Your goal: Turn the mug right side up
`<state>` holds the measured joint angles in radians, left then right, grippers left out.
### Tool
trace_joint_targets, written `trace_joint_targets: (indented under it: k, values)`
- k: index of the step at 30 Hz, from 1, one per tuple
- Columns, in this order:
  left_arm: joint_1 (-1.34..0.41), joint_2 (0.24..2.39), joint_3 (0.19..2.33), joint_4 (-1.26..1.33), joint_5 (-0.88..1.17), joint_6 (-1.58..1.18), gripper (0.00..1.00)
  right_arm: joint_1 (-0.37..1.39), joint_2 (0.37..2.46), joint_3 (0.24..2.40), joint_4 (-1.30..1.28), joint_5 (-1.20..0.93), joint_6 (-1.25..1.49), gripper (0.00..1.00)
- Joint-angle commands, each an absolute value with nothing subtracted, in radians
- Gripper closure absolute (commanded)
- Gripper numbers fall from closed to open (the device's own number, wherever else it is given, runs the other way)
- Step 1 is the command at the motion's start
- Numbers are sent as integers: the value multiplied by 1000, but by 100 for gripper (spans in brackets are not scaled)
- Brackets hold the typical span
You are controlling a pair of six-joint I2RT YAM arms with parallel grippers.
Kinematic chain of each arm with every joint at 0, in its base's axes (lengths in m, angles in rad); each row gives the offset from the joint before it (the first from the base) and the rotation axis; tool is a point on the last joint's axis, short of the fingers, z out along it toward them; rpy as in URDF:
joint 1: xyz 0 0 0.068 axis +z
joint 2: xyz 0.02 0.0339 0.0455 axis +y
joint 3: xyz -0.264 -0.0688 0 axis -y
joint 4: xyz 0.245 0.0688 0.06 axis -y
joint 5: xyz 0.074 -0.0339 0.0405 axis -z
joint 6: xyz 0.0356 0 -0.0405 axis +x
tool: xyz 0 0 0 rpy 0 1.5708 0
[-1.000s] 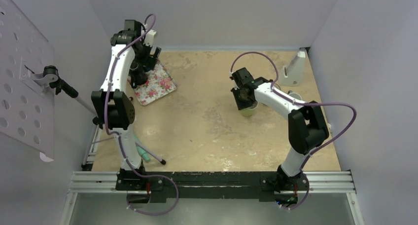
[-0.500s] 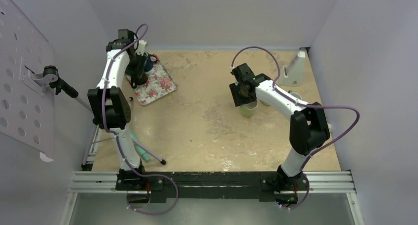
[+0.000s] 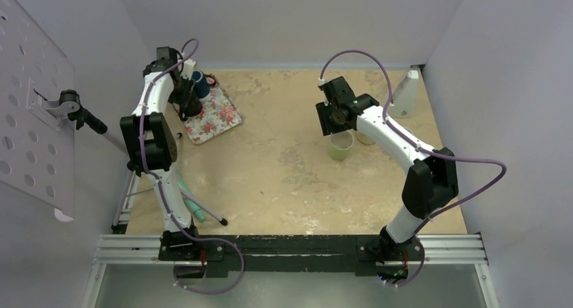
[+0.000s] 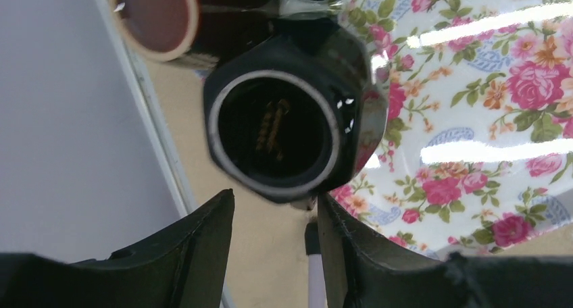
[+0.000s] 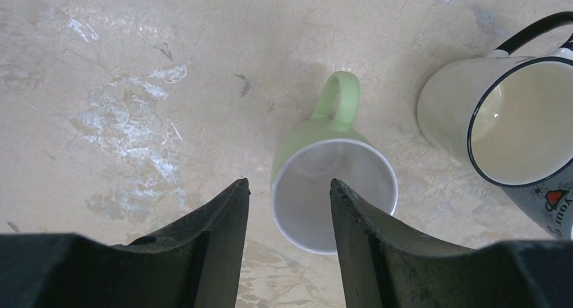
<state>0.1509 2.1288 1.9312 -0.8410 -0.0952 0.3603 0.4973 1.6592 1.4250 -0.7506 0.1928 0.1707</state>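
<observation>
Pale green ceramic mug (image 5: 331, 180) mouth-up on the mottled beige surface (image 5: 135, 65), right tool (image 5: 287, 186) open above it.

The mug stands on its base near the middle of the surface, handle pointing away from the wrist camera, and the right tool's fingers hang apart over its near rim without touching it. By this look the turn is done and the job in hand is a clean withdrawal. Rise straight up before swinging away, so neither finger clips the rim or handle or nudges the mug into the cream enamel mug with a black rim (image 5: 520, 125) just beside it. Far left, the left tool (image 4: 275, 196) sits with fingers part-way apart at the edge of a glossy black mug (image 4: 277, 132) on the floral tray (image 4: 473, 119). I cannot tell whether it grips anything.
</observation>
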Motion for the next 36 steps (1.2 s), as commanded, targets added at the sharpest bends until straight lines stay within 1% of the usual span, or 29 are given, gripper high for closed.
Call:
trace_joint_targets:
  k: [1,4,8,10,14,17,22,24,25,27,29,30,31,36]
  values:
    - [150,2180,1961,-804,-25,395,49,500,1631,1488,-786,219,168,49]
    - [149,2154,1910,-786,42,392,53,500,1622,1491,-795,222,169,49]
    - [148,2127,1835,-766,119,386,56,500,1612,1483,-795,225,171,49]
    - [149,2116,1817,-767,129,363,55,501,1612,1485,-797,225,171,49]
    - [149,2124,1815,-741,81,310,49,500,1622,1516,-809,220,160,49]
    - [149,2163,1856,-750,44,272,48,500,1630,1543,-820,226,148,49]
    - [147,2166,1863,-711,61,258,47,500,1634,1537,-821,233,147,49]
    - [147,2167,1863,-701,64,266,49,500,1636,1531,-819,234,149,49]
    - [147,2167,1862,-697,61,272,51,500,1637,1530,-820,235,149,49]
    - [146,2169,1862,-692,62,286,61,501,1639,1534,-825,238,150,49]
    - [147,2169,1864,-695,84,296,78,501,1640,1542,-830,243,150,49]
    - [147,2168,1863,-701,92,301,88,500,1639,1545,-831,246,149,49]
    - [147,2161,1860,-706,98,302,100,501,1636,1547,-833,249,149,49]
    - [149,2091,1794,-747,122,300,100,500,1623,1554,-829,251,152,49]
